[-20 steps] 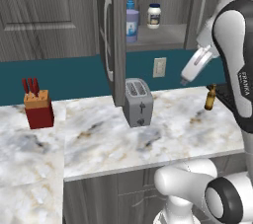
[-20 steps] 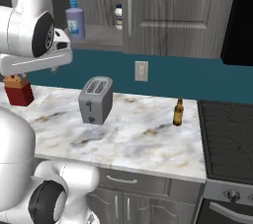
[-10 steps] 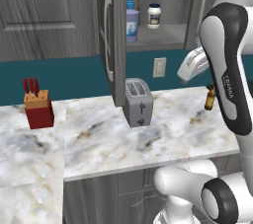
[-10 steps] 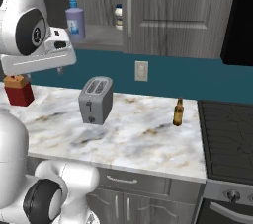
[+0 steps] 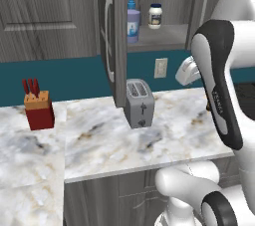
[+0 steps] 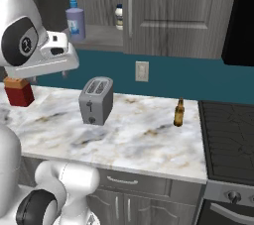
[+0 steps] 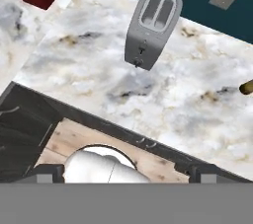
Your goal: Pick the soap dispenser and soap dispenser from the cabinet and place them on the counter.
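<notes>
- Compared with one second earlier, the arm had swung: in the left base view its forearm stood more upright and the white hand sat nearer the wall outlet (image 5: 160,67). In the right base view the hand had shifted slightly rightward above the desk (image 6: 149,135). The other items had not moved.
- The gripper (image 7: 126,171) looked down at the desk from above; its two dark tips stood far apart at the lower edge of the hand view, fully open and holding nothing.
- One soap dispenser (image 5: 132,21) stood upright on the shelf of the cabinet (image 5: 112,36), at the left end of the opening, just behind the edge of the open door. It was a lavender bottle with a blue pump top and a blue-white label.
- A second soap dispenser could not be made out separately.
- A small white jar (image 5: 156,15) stood on the same shelf, right of the bottle and apart from it.
- On the desk, a grey toaster (image 6: 96,101) stood below the cabinet, a red knife block (image 5: 39,109) lay far to the left, and a brown bottle (image 6: 179,113) stood to the right near the stove (image 6: 228,135).
</notes>
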